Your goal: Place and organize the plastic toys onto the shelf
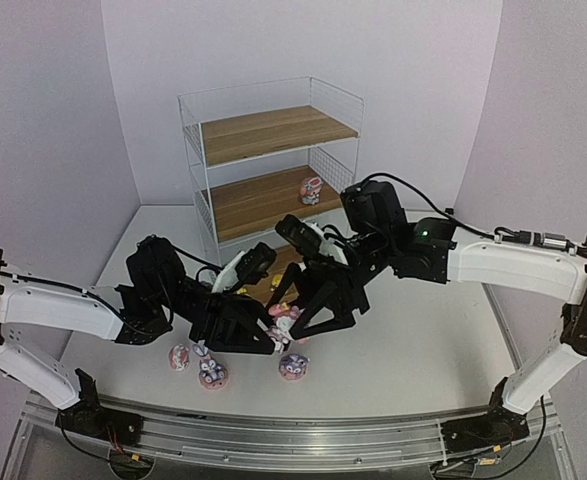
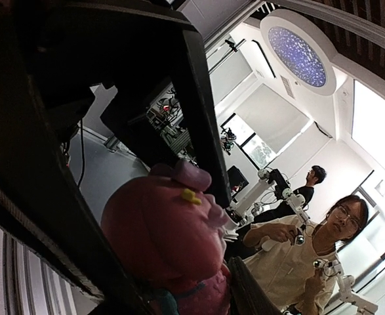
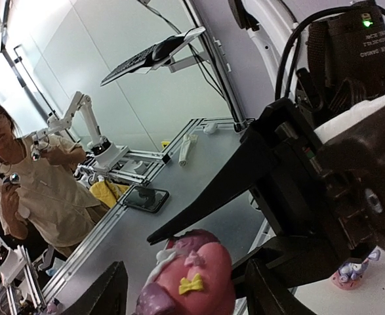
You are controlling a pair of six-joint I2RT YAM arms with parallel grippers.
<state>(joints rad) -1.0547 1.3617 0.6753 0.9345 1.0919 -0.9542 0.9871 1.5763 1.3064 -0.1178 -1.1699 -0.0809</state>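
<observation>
Pink toy (image 1: 285, 318) is mid-frame in the top view, up off the tabletop (image 1: 423, 340), right where both arms meet. On the left gripper (image 1: 271, 336) the jaws are partly closed and press both sides of the toy in the left wrist view, so we read it as the holder. On the right gripper (image 1: 297, 316) the jaws stand a bit wider than the toy, with a thin gap either side in the right wrist view and no grip we can see. We judge this a handover, with the left taking.

The shelf (image 1: 273, 135) stands upper centre, with a shelved toy (image 1: 311, 190) at the right of its middle board. Three loose toys (image 1: 211, 372) lie lower centre.

To do it well:
- We want the left squeeze firm before the right backs off. The toy looks round and glossy and could twist.
- The right arm should pull straight out toward frame right without brushing the bow.
- The left arm then lifts clear of the loose toys and sets the toy upright beside the shelved one, clear of the wire sides.
</observation>
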